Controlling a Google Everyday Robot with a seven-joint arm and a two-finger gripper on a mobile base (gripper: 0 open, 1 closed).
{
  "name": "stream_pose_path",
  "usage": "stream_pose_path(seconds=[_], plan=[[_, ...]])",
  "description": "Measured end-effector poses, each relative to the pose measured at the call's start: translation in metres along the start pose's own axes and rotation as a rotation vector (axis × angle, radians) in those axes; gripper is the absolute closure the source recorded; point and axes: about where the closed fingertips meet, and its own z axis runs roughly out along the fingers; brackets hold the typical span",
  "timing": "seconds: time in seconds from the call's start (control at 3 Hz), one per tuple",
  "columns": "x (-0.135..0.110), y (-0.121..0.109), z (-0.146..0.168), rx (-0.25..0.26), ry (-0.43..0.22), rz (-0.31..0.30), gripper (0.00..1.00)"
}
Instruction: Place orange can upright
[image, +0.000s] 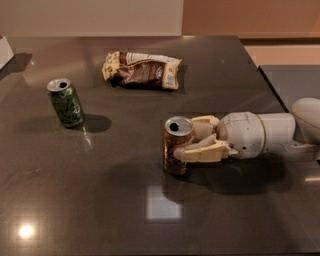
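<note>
The orange can stands upright on the dark table, right of centre, with its silver top and opening facing up. My gripper reaches in from the right, level with the table. One cream finger lies across the near side of the can and the other finger lies behind it. The fingers are opening around the can's body. The can's base is at the table surface.
A green can stands upright at the left. A brown and cream snack bag lies flat at the back centre. The table's right edge runs behind my white arm. A white object sits at the far left corner.
</note>
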Motion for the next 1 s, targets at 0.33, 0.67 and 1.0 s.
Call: stream_pose_path(seconds=[0.33, 0.67, 1.0], plan=[[-0.0009, 0.0005, 0.002, -0.003, 0.0, -0.002, 0.35], [-0.0019, 0.0011, 0.0039, -0.007, 0.001, -0.004, 0.13], [-0.0029, 0.0016, 0.0059, -0.011, 0.002, -0.006, 0.0]])
